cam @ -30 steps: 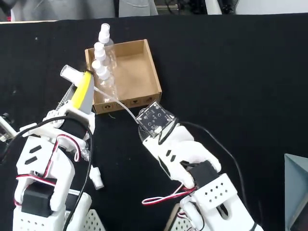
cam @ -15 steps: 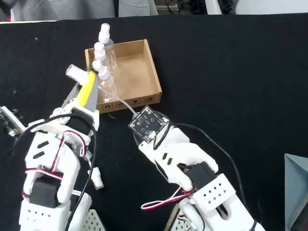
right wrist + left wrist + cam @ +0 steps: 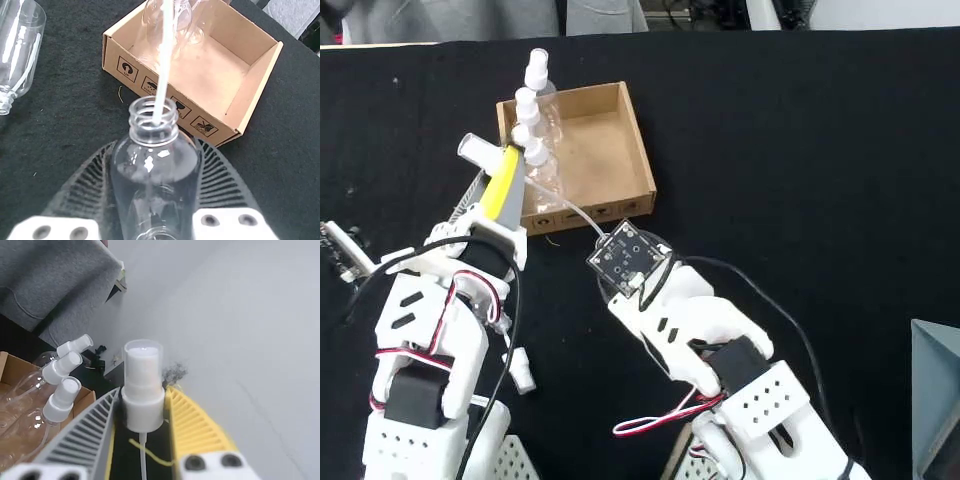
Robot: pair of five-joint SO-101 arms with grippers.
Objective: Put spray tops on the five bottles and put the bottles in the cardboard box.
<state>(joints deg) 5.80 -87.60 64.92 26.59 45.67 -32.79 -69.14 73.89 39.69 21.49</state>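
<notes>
Black cloth covers the table, and on it, in the upper left of the high view, stands the open cardboard box. Along the box's left wall stand three clear bottles in a row, each with a white spray top already on it. The fourth spray top is clamped between the grey and yellow fingers of the left gripper, which holds it by the collar with its clear cap pointing up and away; in the high view that gripper hangs just at the box's lower left corner, touching or nearly touching the nearest of the three bottles. From this spray top a thin white dip tube slants down past the front wall of the box, and its end sits inside the open neck of the uncapped bottle. The right gripper is closed around that bottle's shoulders, holding it neck toward the box, just below the box's front wall in the high view. The top's collar is well apart from the bottle's neck. Another uncapped bottle lies on its side on the cloth beside the box. A loose white spray top lies on the cloth in the lower left of the high view, between the two arms.
</notes>
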